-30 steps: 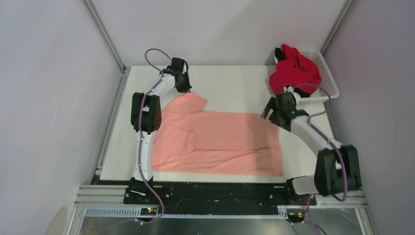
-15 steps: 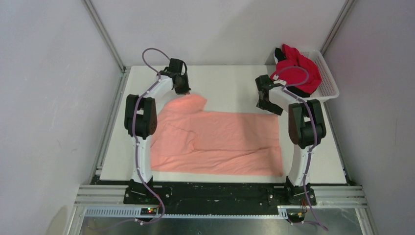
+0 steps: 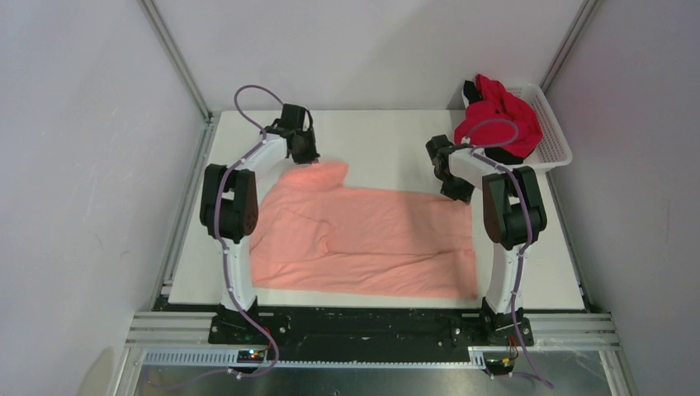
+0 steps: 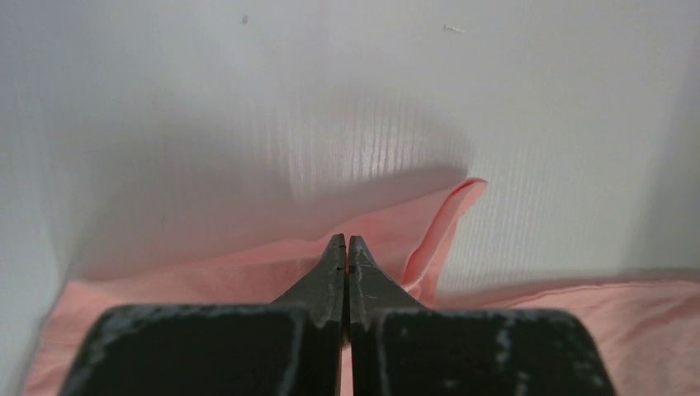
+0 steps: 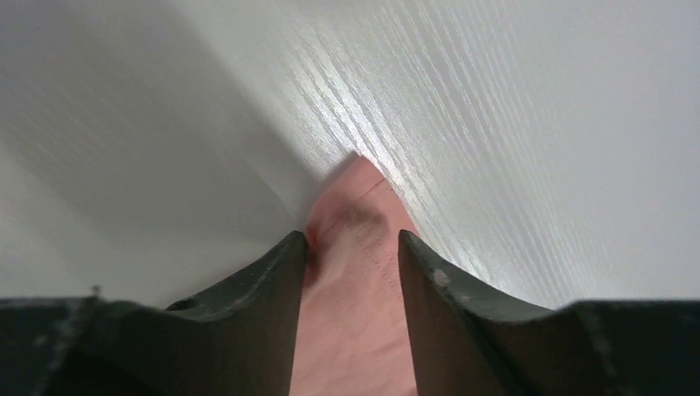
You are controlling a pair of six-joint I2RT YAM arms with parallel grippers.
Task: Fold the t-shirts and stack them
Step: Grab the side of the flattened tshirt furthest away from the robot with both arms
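Note:
A salmon-pink t-shirt (image 3: 363,239) lies spread flat across the table. My left gripper (image 3: 307,157) is at its far left corner. In the left wrist view the left gripper (image 4: 347,243) is shut on a raised fold of the pink t-shirt (image 4: 429,239). My right gripper (image 3: 456,191) sits at the shirt's far right corner. In the right wrist view the right gripper (image 5: 352,241) is part open, and its jaws straddle the hemmed corner of the pink t-shirt (image 5: 351,330). A red t-shirt (image 3: 499,124) is heaped in the basket, with a bit of the black t-shirt (image 3: 470,89) showing behind it.
The white mesh basket (image 3: 557,132) stands at the far right corner of the table (image 3: 388,140). Aluminium frame posts and grey walls close in the table on three sides.
My right arm has swung from beside the basket to the pink shirt's far right corner, and its jaws have narrowed around the corner. My left gripper has stayed shut on the far left corner.

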